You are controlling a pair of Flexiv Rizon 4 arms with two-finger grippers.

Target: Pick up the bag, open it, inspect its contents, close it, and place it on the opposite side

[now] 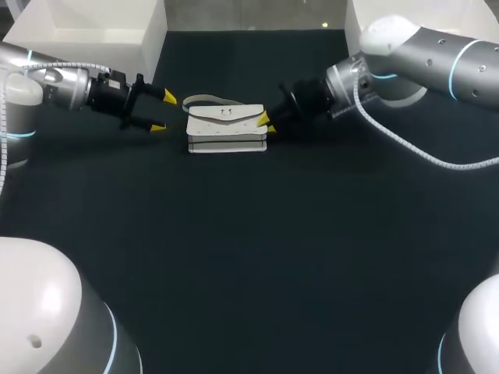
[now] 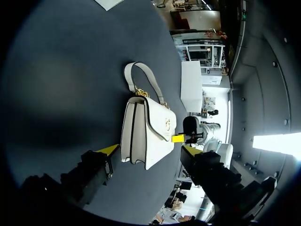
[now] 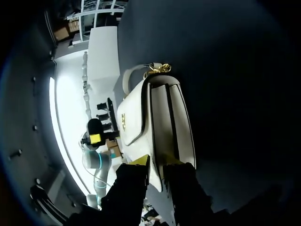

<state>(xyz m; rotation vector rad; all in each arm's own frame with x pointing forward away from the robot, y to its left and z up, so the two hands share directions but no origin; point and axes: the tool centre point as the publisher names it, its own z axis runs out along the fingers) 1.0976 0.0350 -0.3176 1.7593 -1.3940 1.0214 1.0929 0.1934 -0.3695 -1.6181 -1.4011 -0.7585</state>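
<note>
A white bag (image 1: 226, 128) sits toward the far middle of the dark worktop (image 1: 249, 265), flap facing up. At the bag's right end, the right gripper (image 1: 267, 124) has its fingers narrow, pinching the edge. Just left of the bag, the left gripper (image 1: 164, 111) hovers apart from it with fingers wide. The strap (image 1: 204, 99) curls behind the bag.

The table (image 1: 249, 257) has a dark, matte, even top. On it lies a white bag (image 1: 226, 128), resting on its back with the flap (image 1: 234, 115) facing up and a small clasp (image 1: 227, 113) at the flap's middle. The bag's handle (image 1: 201, 100), joined by gold rings (image 2: 141, 92), lies flat on the table just beyond the bag's far side, curving off toward its left end. Far more of the table shows on the bag's near side than beyond it.
</note>
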